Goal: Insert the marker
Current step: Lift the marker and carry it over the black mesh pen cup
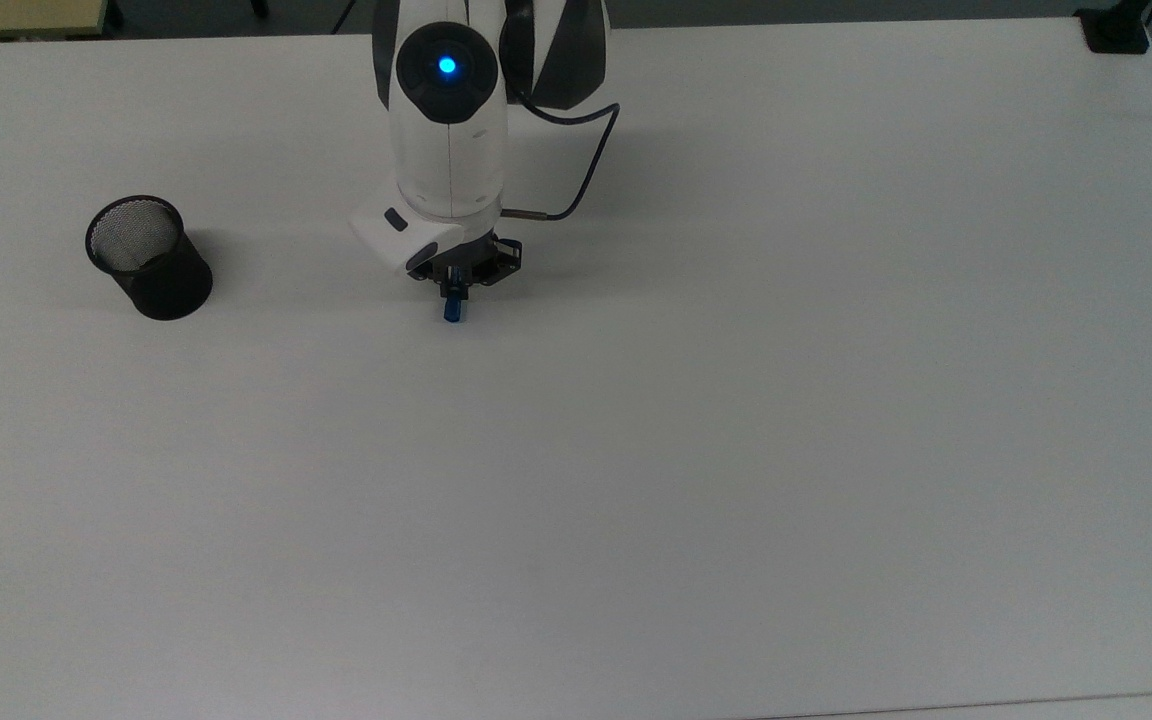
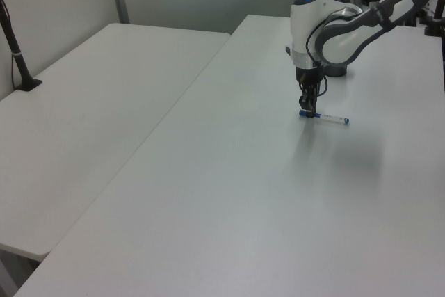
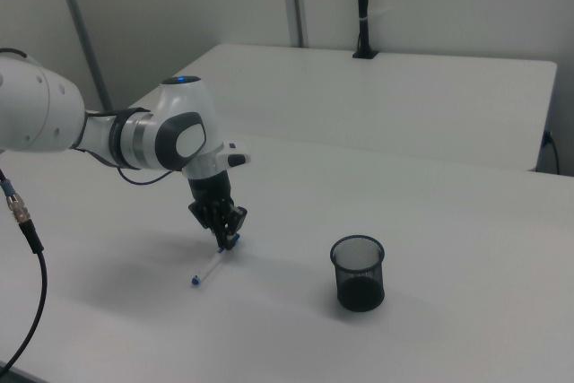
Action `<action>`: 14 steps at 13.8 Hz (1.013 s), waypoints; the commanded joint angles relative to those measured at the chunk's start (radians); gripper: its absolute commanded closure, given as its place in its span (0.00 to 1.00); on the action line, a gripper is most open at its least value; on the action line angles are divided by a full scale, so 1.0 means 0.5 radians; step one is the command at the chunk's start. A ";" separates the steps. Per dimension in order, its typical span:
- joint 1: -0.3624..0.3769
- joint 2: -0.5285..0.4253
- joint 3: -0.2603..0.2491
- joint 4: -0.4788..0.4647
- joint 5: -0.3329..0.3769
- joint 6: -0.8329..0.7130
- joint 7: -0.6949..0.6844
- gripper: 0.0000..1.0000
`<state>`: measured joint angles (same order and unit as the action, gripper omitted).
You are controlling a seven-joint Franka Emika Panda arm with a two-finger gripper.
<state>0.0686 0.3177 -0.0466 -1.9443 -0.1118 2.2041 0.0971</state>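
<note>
The marker [image 1: 451, 309] lies on the white table; its blue cap pokes out below my gripper [image 1: 453, 291] in the top view. My gripper is shut on the marker near its cap end. In the left view the white barrel of the marker [image 2: 329, 117] stretches to the right of the gripper [image 2: 308, 110]. In the right view the marker [image 3: 209, 266] slants from the gripper [image 3: 225, 239] down to its small blue end on the table. The black mesh cup [image 1: 149, 257] stands upright far toward the top view's left, and the same cup [image 3: 358, 273] shows in the right view.
The white table [image 1: 696, 450] stretches wide around the arm. A second white table [image 2: 76, 109] adjoins it on the left view's left. A black post [image 3: 362, 6] is clamped to the far table in the right view. A cable [image 1: 586, 160] hangs from the arm.
</note>
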 commanded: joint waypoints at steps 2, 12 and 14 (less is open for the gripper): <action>-0.106 -0.092 0.004 0.185 -0.013 0.016 0.042 0.90; -0.640 -0.258 -0.002 0.302 -0.010 0.316 -0.108 0.88; -0.717 -0.255 -0.017 0.290 -0.010 0.426 -0.114 0.88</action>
<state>-0.2359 0.2082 -0.0555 -1.7732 -0.1128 2.3401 0.0586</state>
